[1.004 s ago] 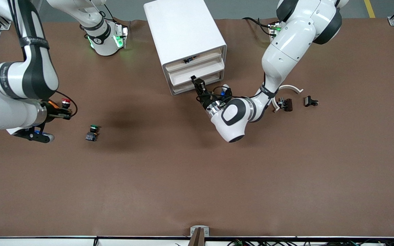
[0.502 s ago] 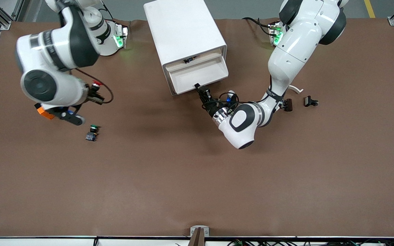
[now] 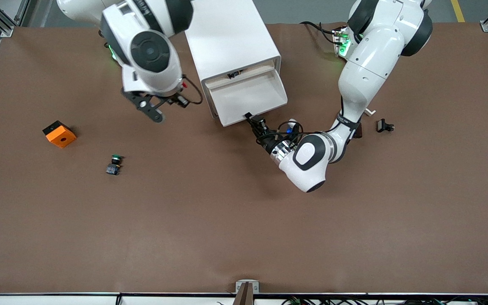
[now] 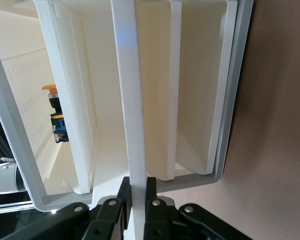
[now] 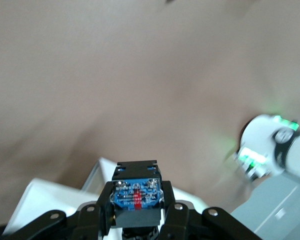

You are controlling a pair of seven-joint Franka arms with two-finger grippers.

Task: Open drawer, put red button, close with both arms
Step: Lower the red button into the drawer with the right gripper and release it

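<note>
Since the earlier pictures the right arm has swung from the right arm's end of the table up to the white cabinet [image 3: 231, 38], and the drawer [image 3: 248, 95] has come farther out.

The right gripper [image 3: 180, 94] hangs over the table just beside the cabinet, on the side toward the right arm's end, its fingers [image 5: 97, 212] clamped on the red button [image 5: 136, 197]. In the right wrist view the switch's blue underside faces the camera between the two pads; its markings are too small to read. In the front view only a speck of red cap [image 3: 184, 85] shows under the wrist.

The left gripper [image 4: 137, 197] sits at the drawer's front edge, fingers closed on the thin front panel [image 4: 132, 110]. The tray is open and bare, its front nearer the front camera than the cabinet. Inside the slot above it, one small switch [image 4: 55, 117] with an orange cap and blue body lies in the topmost drawer.

On the brown table [image 3: 244, 220]: one green-capped switch [image 3: 114, 164] and one orange block [image 3: 59, 134] toward the right arm's end; two small black parts [image 3: 385, 125] near the left arm's forearm, one largely hidden. Each arm base shows a green light [image 3: 342, 47].
</note>
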